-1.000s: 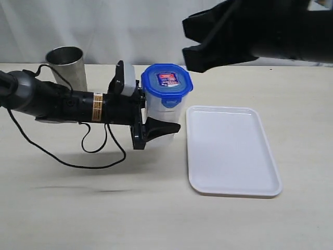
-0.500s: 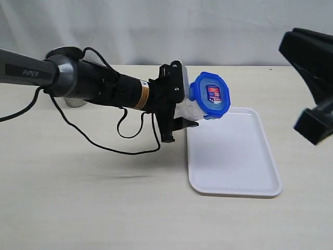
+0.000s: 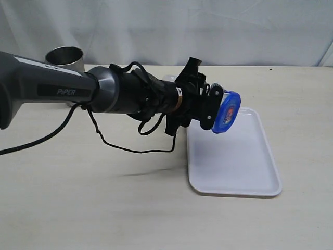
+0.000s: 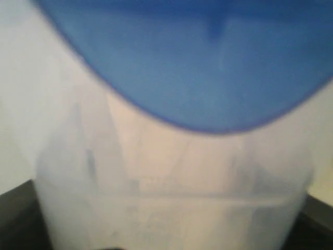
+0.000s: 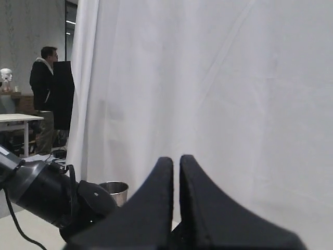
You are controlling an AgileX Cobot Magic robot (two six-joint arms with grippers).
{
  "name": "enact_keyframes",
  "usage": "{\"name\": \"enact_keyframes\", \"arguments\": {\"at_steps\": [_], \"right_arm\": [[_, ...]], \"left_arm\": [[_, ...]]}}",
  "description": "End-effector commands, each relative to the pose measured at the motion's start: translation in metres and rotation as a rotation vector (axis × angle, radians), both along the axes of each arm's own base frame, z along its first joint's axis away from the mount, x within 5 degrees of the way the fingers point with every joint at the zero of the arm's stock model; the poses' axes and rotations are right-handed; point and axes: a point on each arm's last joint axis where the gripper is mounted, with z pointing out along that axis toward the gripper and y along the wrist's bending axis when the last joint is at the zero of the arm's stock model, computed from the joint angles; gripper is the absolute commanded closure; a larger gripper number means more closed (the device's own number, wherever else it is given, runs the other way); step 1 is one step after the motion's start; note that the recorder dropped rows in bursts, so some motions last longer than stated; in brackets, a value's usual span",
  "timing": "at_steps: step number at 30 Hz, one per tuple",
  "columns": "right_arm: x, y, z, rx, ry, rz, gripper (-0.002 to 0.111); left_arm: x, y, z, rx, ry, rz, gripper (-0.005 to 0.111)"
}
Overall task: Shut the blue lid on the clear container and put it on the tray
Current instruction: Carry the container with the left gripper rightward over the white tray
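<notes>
My left gripper (image 3: 210,107) is shut on the clear container, which it holds tilted on its side in the air over the back-left part of the white tray (image 3: 244,172). The blue lid (image 3: 226,112) sits on the container and faces right. From the outside the gripper hides most of the container's body. In the left wrist view the container (image 4: 171,182) fills the picture under the lid (image 4: 208,57), with dark fingers (image 4: 15,216) at its sides. The right gripper (image 5: 177,159) is shut and empty, raised and pointing at the white curtain; it is outside the exterior view.
A steel cup (image 3: 65,56) stands at the back left of the table, behind the left arm; it also shows as the cup (image 5: 114,190) in the right wrist view. A black cable (image 3: 125,148) hangs from the left arm over the table.
The left arm has lifted the lidded container, carried it to the right and tipped it from upright onto its side over the tray. The right arm has left the exterior view.
</notes>
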Motion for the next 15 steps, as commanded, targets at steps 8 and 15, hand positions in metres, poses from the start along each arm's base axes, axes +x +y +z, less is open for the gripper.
{"name": "enact_keyframes", "arguments": {"at_steps": [8, 15], "right_arm": [[-0.008, -0.008, -0.019, 0.020, -0.050, -0.030, 0.104], [-0.008, -0.008, -0.019, 0.019, -0.048, -0.030, 0.104]], "left_arm": [[-0.008, -0.009, 0.014, 0.336, -0.304, -0.091, 0.107], [-0.015, -0.015, 0.016, 0.431, -0.374, -0.112, 0.107]]}}
